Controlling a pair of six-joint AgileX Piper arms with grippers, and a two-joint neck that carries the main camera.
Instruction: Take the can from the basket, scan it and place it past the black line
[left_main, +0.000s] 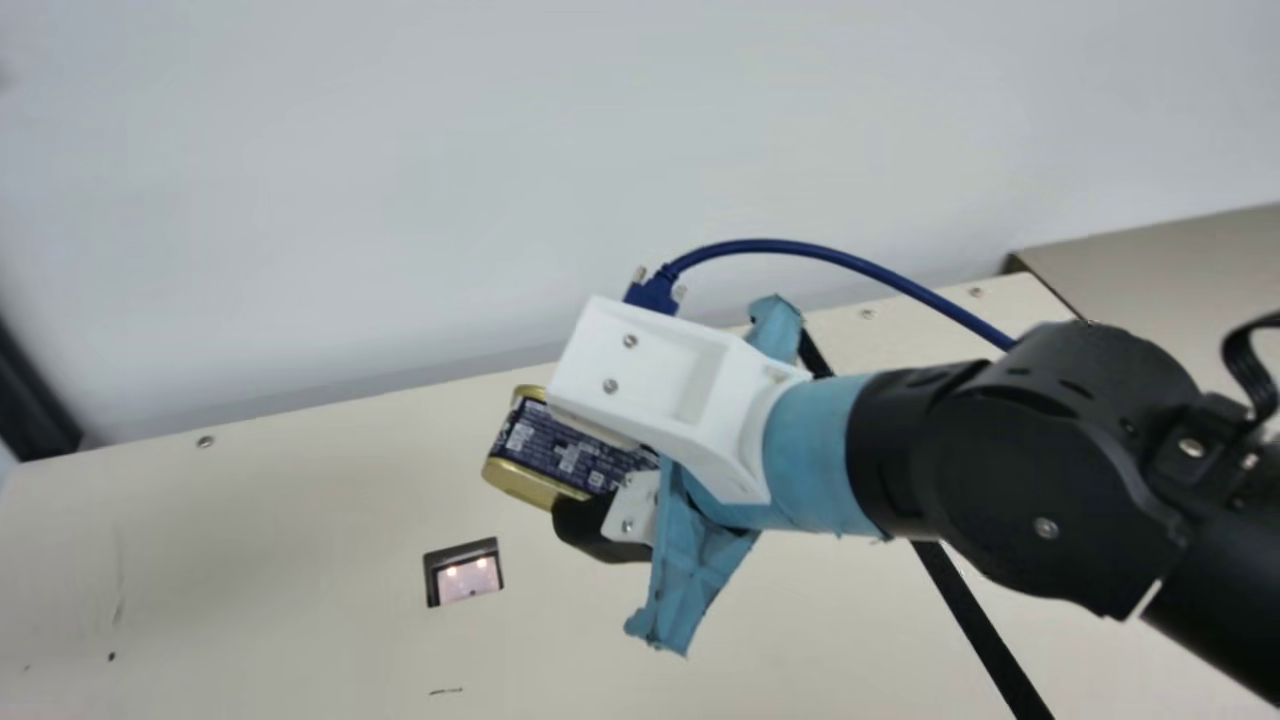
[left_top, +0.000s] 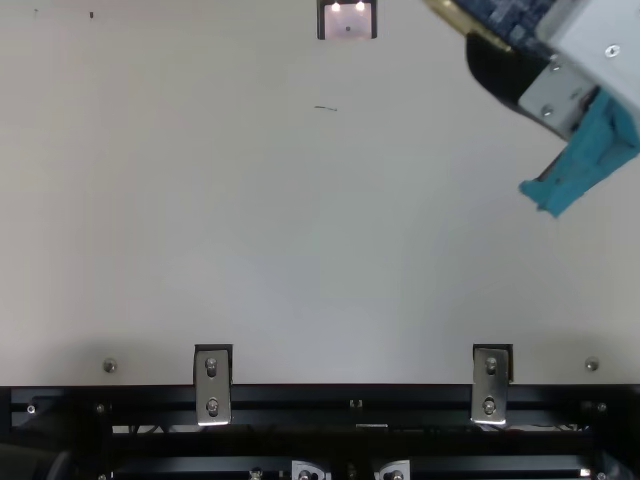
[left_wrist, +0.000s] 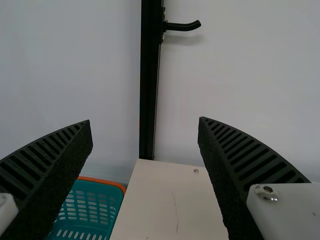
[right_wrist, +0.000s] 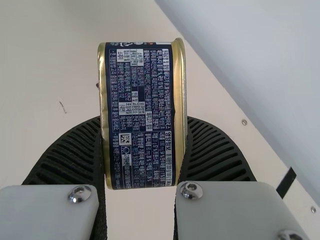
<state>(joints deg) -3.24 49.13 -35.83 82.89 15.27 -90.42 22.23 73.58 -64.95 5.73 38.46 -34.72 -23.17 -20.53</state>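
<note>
Can (left_main: 525, 445) held aloft beside the scanning window (left_main: 463, 572)

By the right gripper (left_main: 590, 475), the can is pinched at its gold-rimmed ends and held over the cream table (left_main: 300, 520). In the main view it is seen between the scanning window and the black line (left_main: 985, 640). In the left wrist view, the left gripper (left_wrist: 145, 120) is found spread, nothing between its fingers; the green basket (left_wrist: 102, 182) is seen beyond, beside the table

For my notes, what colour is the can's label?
The label is navy with white print, clearest in the right wrist view.
</note>
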